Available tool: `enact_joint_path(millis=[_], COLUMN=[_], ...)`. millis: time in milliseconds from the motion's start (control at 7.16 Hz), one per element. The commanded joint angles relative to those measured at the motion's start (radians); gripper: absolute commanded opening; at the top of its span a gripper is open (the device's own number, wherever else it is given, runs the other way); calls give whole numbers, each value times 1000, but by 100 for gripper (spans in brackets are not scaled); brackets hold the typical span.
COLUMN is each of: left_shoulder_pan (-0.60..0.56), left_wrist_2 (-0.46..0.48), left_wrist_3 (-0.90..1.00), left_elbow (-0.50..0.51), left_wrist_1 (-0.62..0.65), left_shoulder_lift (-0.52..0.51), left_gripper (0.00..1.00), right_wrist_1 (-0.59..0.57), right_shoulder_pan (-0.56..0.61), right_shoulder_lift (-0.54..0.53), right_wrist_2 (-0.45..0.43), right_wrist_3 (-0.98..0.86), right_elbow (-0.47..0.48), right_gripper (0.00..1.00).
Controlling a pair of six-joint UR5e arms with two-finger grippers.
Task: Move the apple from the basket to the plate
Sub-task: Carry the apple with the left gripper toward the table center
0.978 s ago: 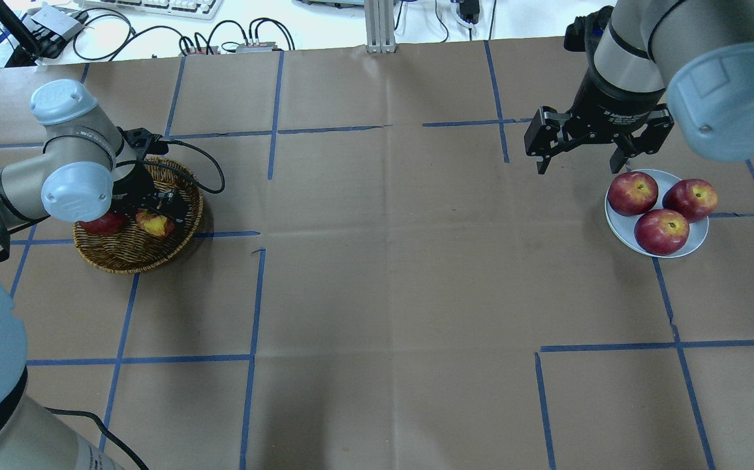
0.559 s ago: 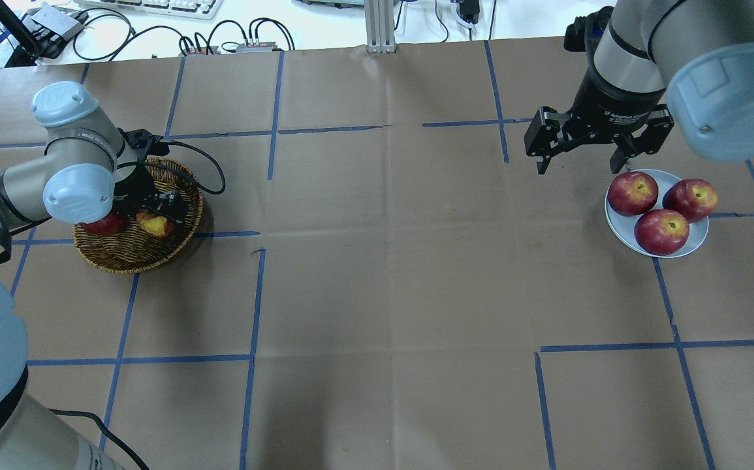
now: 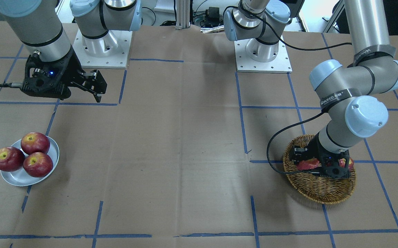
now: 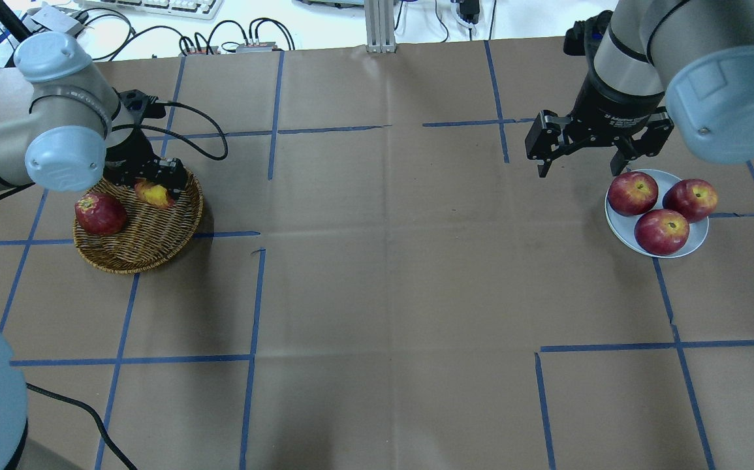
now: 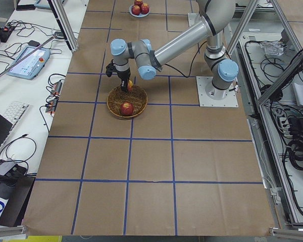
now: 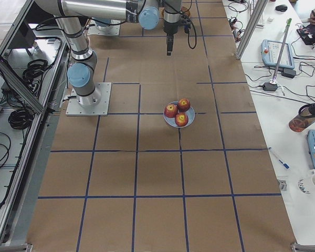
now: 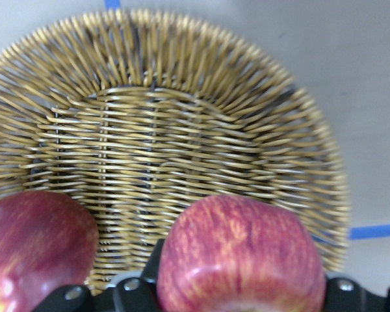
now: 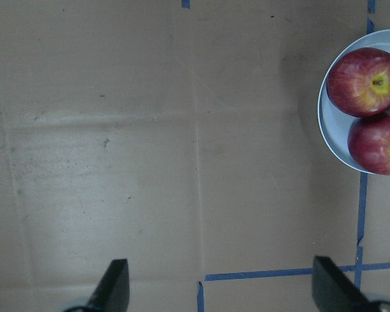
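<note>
So the left pincer [image 4: 155,189] is clamping down on the apple [image 4: 153,194], the lighter pinkish one with the yellow streaks. In the left wrist view the apple is filling the bottom middle of the frame, wedged between the two black fingers [image 7: 138,294], with the weave of the basket [image 4: 135,251] spreading out behind it. From overhead, the apple is sitting at the upper right part of the basket, near the left edge of the frame, and it looks like it's hanging a bit above the weave rather than resting on it. A darker red apple [image 4: 100,213] is lying in the basket just to the left of it, apart from the pincer.

Way over on the right side of the overhead frame, the right pincer [image 4: 579,163] is hanging with its fingers spread wide and nothing between them. It's hovering over bare brown paper just up and left of the plate [image 4: 617,223]. The right wrist view is showing the same thing, with only paper and blue tape between the fingertips and the plate peeking in at the right edge.

The plate is carrying three dark red apples [image 4: 662,232] bunched together, touching each other. Basket and plate are sitting well apart, at opposite ends of the table [image 4: 383,261].
</note>
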Motion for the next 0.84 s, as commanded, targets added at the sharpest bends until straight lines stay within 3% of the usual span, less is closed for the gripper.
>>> enact_joint_path(millis=[0, 279, 559, 699], left_shoulder_pan=[-213, -382, -500, -531], left_wrist_2=[0, -20, -54, -52], left_wrist_3=[-244, -479, -596, -610], left_elbow=[85, 96, 93, 93], left_wrist_1=[-66, -48, -33, 34], left_shoulder_lift=[13, -46, -86, -134], left_gripper=[63, 61, 59, 59], right_wrist_1=[0, 0, 0, 0], right_shoulder_pan=[0, 0, 0, 0], right_shoulder_lift=[-1, -1, -2, -2], right_wrist_2=[0, 0, 0, 0], right_wrist_3=[-1, 1, 1, 1], right_elbow=[1, 1, -1, 1], right_gripper=[100, 100, 100, 100])
